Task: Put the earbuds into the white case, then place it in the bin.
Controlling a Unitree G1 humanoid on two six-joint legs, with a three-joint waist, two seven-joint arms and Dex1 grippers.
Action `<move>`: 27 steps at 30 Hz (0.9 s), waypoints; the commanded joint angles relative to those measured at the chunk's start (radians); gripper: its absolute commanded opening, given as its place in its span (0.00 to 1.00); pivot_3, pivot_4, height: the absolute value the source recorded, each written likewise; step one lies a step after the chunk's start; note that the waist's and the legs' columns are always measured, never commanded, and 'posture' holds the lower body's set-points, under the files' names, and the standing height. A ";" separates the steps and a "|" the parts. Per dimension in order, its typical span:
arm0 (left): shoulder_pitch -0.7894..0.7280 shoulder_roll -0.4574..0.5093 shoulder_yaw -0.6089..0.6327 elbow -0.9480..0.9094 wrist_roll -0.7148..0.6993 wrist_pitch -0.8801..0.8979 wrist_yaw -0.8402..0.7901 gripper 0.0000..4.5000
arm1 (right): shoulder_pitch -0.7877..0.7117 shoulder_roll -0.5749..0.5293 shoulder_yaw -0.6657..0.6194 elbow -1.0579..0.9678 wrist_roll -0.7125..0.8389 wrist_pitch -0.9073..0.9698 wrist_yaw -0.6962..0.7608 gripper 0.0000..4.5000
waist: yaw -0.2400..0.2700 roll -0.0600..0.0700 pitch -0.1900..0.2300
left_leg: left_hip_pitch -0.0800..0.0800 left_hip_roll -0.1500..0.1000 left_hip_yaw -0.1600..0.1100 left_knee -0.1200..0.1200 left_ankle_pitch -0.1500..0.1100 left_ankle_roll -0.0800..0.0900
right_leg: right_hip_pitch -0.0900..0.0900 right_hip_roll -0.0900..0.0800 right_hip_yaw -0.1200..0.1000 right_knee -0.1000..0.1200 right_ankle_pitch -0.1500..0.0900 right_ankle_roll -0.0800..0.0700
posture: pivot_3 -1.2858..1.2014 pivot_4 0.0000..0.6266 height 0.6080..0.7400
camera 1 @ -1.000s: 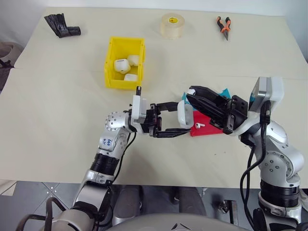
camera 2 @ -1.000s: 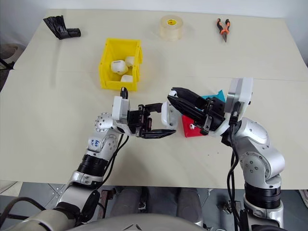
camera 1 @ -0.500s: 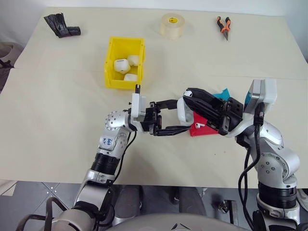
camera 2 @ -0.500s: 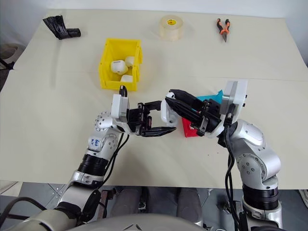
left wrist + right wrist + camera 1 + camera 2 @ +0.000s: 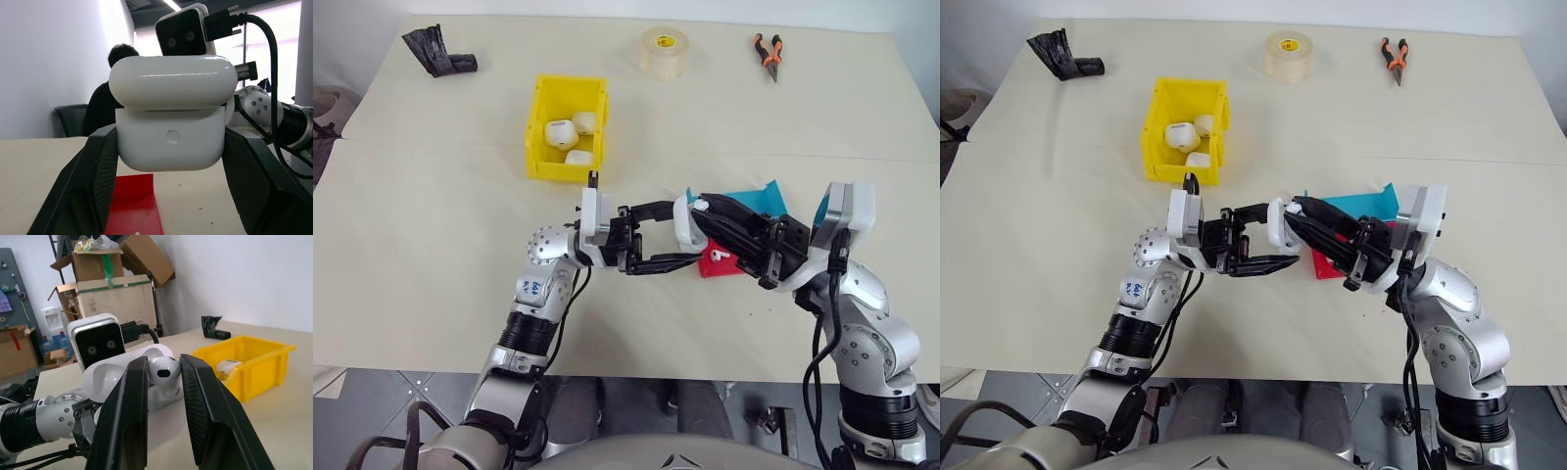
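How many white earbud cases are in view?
4: one white case gripped by the left gripper, three lying in the yellow bin. More may be hidden behind its walls.

Bin [image 5: 567, 140] behind hands; tape [image 5: 665, 51] left of pliers [image 5: 768, 52].

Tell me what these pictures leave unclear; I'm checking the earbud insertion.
- Inside of the white case: the left wrist view faces its back; from the head views the right end effector covers the opening.
- Second earbud on the red tray: too small to tell how it lies.
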 commanded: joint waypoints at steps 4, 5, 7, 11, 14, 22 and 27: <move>-0.037 -0.010 0.017 -0.031 -0.025 -0.016 0.001 0.62 | 0.004 -0.046 -0.021 0.034 -0.020 -0.019 0.036 0.22 | 0.000 0.000 0.000 | 0.000 0.000 0.000 0.000 0.000 0.000 | 0.000 0.000 0.000 0.000 0.000 0.000 | 0.52 0.24 1.00; -0.037 -0.008 0.015 -0.031 -0.024 -0.016 -0.003 0.62 | -0.007 -0.046 -0.017 0.033 -0.017 -0.018 0.035 0.22 | -0.001 0.000 0.000 | 0.000 0.000 0.000 0.000 0.000 0.000 | 0.000 0.000 0.000 0.000 0.000 0.000 | 0.52 0.24 1.00; -0.037 -0.007 0.013 -0.029 -0.023 -0.016 -0.008 0.62 | -0.025 -0.049 -0.009 0.028 -0.007 -0.006 0.034 0.22 | 0.000 0.000 0.000 | 0.000 0.000 0.000 0.000 0.000 0.000 | 0.000 0.000 0.000 0.000 0.000 0.000 | 0.52 0.24 1.00; -0.033 -0.007 0.006 -0.029 -0.020 -0.015 -0.019 0.62 | -0.067 -0.064 0.013 0.009 0.018 0.052 0.022 0.22 | 0.001 0.000 0.000 | 0.000 0.000 0.000 0.000 0.000 0.000 | 0.000 0.000 0.000 0.000 0.000 0.000 | 0.52 0.24 1.00; -0.030 -0.009 0.004 -0.030 -0.018 -0.014 -0.025 0.62 | -0.065 -0.094 0.010 0.003 0.054 0.110 0.027 0.31 | 0.001 0.000 0.000 | 0.000 0.000 0.000 0.000 0.000 0.000 | 0.000 0.000 0.000 0.000 0.000 0.000 | 0.52 0.24 1.00; -0.027 -0.010 0.008 -0.027 -0.015 -0.019 -0.031 0.62 | -0.059 -0.176 -0.071 0.049 0.071 0.120 0.090 0.85 | 0.001 0.000 0.000 | 0.000 0.000 0.000 0.000 0.000 0.000 | 0.000 0.000 0.000 0.000 0.000 0.000 | 0.52 0.24 1.00; 0.000 0.021 0.025 -0.036 -0.015 -0.018 -0.035 0.62 | -0.037 -0.278 -0.176 0.129 0.077 0.126 0.157 1.00 | 0.002 0.000 0.000 | 0.000 0.000 0.000 0.000 0.000 0.000 | 0.000 0.000 0.000 0.000 0.000 0.000 | 0.52 0.24 1.00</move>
